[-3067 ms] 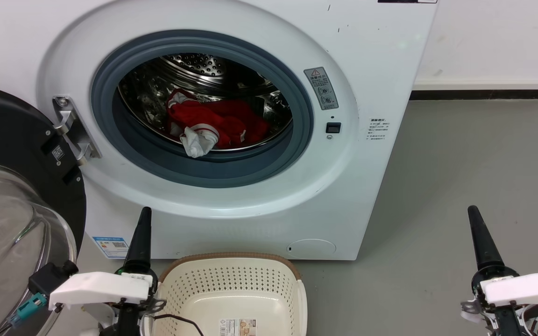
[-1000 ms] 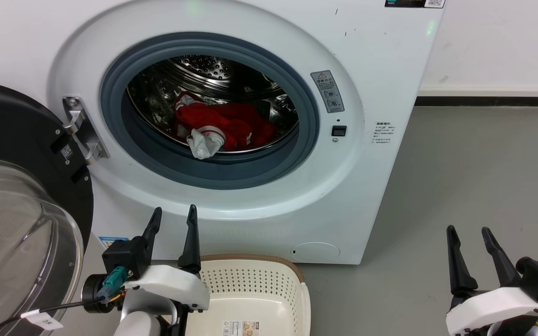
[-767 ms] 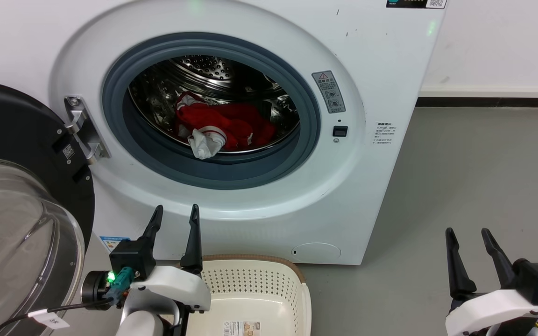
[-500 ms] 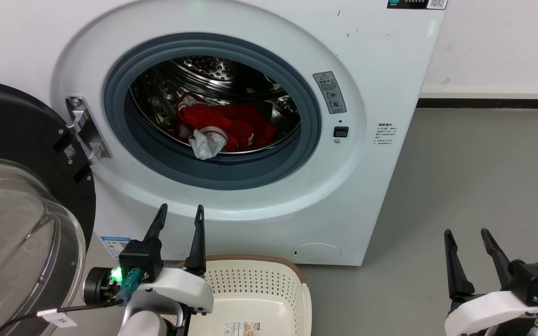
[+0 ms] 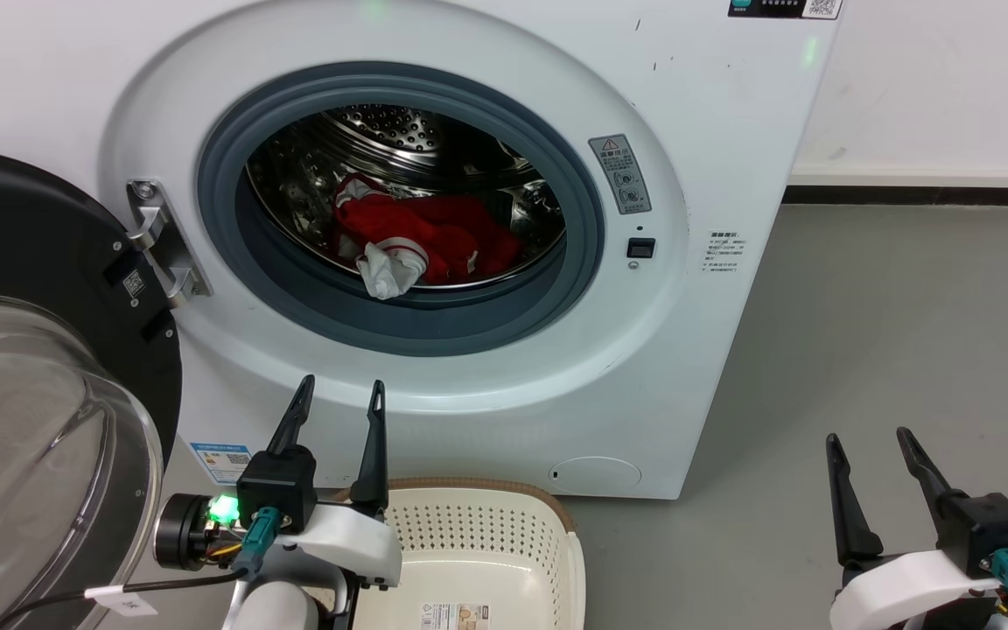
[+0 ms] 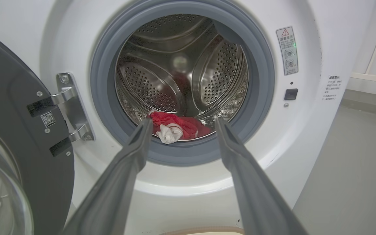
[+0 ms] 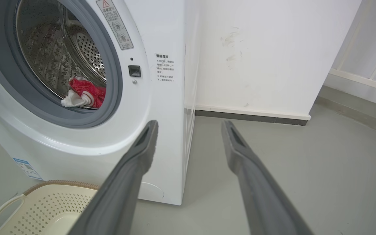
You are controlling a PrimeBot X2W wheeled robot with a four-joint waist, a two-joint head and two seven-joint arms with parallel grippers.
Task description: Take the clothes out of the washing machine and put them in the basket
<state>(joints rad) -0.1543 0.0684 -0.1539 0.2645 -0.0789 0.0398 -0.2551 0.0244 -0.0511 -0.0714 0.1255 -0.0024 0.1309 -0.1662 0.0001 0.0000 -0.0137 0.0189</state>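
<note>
The left gripper spread wide before the washing machine; right gripper likewise (over floor); clothes seemingly bunched inside.

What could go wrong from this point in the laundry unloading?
1. The open left end effector could snag the grey door seal when reaching for the clothes, which lie low behind it.
2. The open door stands close beside that arm; a swing could strike it.
</note>
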